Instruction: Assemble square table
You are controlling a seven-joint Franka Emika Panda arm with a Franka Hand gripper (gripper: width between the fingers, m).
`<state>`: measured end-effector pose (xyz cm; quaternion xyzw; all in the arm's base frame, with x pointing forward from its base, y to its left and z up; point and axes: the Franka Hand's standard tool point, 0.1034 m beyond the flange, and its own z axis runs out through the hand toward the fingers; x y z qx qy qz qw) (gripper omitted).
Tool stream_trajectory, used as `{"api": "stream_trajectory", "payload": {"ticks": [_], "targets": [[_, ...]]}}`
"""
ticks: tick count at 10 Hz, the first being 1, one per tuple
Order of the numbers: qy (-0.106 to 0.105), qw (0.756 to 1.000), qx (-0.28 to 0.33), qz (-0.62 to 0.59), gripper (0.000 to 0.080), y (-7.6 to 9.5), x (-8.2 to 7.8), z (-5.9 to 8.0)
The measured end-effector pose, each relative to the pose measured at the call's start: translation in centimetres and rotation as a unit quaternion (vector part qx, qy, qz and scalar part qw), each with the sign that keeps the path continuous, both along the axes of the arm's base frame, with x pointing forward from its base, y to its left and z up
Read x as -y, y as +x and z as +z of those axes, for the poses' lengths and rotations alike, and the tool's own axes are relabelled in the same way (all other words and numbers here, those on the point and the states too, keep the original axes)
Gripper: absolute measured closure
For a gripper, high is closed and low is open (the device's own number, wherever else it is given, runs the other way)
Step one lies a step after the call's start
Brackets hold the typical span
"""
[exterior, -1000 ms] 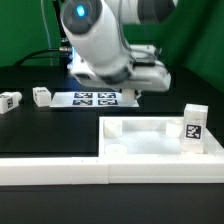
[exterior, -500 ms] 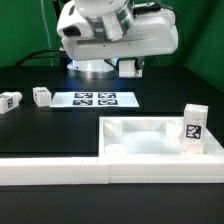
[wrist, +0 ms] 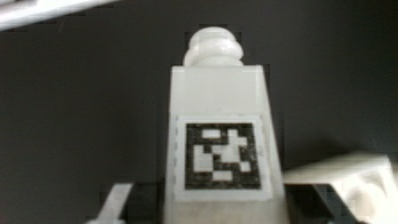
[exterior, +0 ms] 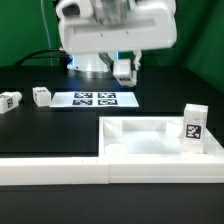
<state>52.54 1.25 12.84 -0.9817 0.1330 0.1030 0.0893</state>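
Observation:
My gripper (exterior: 123,74) hangs above the table's far side, shut on a white tagged leg (exterior: 124,69). In the wrist view this leg (wrist: 219,120) runs out from between the dark fingers (wrist: 329,196), its tag facing the camera and a rounded peg at its far end. The square table top (exterior: 150,141), a white slab with a raised rim, lies in front at the exterior view's right. A second leg (exterior: 193,127) stands upright on its right corner. Two more legs (exterior: 41,96) (exterior: 10,100) lie on the black table at the left.
The marker board (exterior: 95,99) lies flat on the table under the arm. A long white barrier wall (exterior: 60,166) runs along the front edge and borders the table top. A green backdrop stands behind.
The arm has risen and turned with the leg in its grip, so the leg now hangs higher above the marker board. The other parts have not moved.

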Motion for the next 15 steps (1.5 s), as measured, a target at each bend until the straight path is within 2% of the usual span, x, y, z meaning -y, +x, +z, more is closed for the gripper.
{"api": "stream_trajectory", "payload": {"ticks": [1,2,3,5,8,9,11,12,13,14,15], "targets": [[-0.008,0.998,0.054,0.016,0.0509,2.7,1.0,1.0],[-0.020,0.995,0.098,0.027,0.0509,4.6,1.8,1.5],[-0.031,0.991,0.126,0.027,0.0509,5.5,1.9,1.7],[-0.055,0.982,0.178,0.020,0.0509,5.1,2.1,1.2],[-0.096,0.957,0.275,0.008,0.0509,6.2,2.9,1.3],[-0.103,0.951,0.293,0.006,0.0509,7.4,3.1,1.5],[-0.132,0.916,0.378,-0.006,0.0509,12.7,3.4,3.0],[-0.152,0.896,0.417,-0.007,0.0509,13.8,3.8,3.2],[-0.169,0.878,0.447,-0.010,0.0509,13.8,4.3,3.0],[-0.172,0.879,0.445,-0.006,0.0509,13.2,4.1,1.8],[-0.165,0.888,0.429,-0.004,0.0509,13.0,3.9,1.2]]}}
